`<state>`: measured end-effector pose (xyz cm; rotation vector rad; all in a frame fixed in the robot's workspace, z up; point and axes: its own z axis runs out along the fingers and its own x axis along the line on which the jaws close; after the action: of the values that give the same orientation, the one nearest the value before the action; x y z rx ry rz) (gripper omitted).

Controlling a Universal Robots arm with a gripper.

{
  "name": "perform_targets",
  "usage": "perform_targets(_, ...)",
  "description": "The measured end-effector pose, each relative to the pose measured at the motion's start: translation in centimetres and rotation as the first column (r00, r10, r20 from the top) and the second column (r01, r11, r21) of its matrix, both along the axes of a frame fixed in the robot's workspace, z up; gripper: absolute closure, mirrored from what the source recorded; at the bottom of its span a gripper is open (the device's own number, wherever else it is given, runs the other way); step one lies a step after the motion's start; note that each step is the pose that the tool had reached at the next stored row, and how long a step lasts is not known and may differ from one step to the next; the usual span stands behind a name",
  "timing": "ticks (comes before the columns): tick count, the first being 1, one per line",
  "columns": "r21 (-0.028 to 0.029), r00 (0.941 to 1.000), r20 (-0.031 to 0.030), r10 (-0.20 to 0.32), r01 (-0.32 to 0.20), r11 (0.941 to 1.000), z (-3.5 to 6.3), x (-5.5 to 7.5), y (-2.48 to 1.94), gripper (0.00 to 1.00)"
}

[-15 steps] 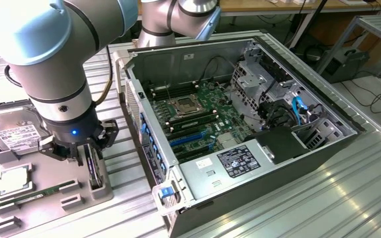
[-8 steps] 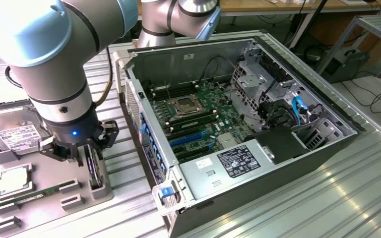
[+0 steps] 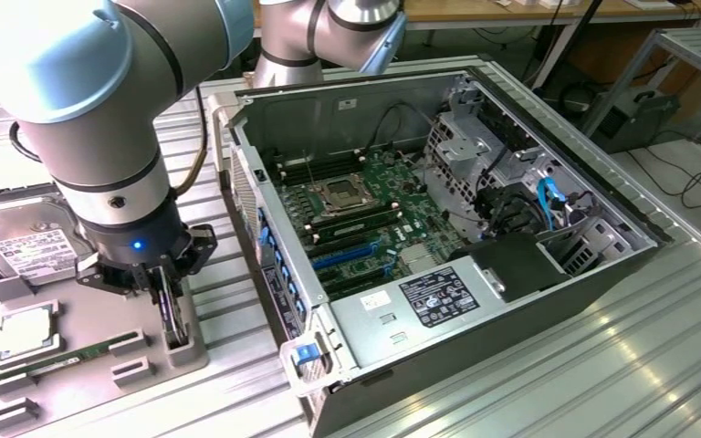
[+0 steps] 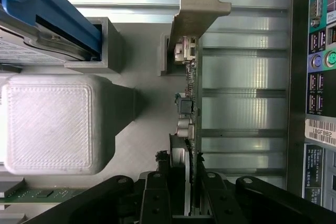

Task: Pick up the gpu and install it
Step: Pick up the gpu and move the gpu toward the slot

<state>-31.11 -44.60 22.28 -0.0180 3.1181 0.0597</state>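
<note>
At the parts tray, exterior view: I've got the arm reaching straight down, with the end effector (image 3: 165,290) right over the grey parts tray (image 3: 95,315) on the exterior view's left.
gpu spot: the gpu (image 3: 178,321) stands on edge in a slot of that tray, directly under the end effector. It's not in the case.
Tray neighbours: the hard drive (image 3: 22,242), a cpu (image 3: 28,333) and the green memory stick (image 3: 65,360) lie further toward the exterior view's left.
PC case: the open case (image 3: 326,119) lies on its side on the table (image 3: 594,365), just beside the tray, with the motherboard (image 3: 375,205) facing up.
Wrist view, gpu: I see it edge-on here. The gpu (image 4: 192,98) runs from the end effector (image 4: 191,184) out to its silver bracket (image 4: 197,9).
Grip: the end effector sits astride the card's edge. It's clamped on.
Either side: a chunky grey printed block (image 4: 50,124) sits near one face of the card without touching it. The case's rear ports (image 4: 320,51) are off to the other side.
</note>
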Motion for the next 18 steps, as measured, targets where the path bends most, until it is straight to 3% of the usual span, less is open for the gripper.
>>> perform_targets(18,0.0010,1.0000,0.0002,0.000,0.000,1.0000,0.25,0.00,0.00,0.73)
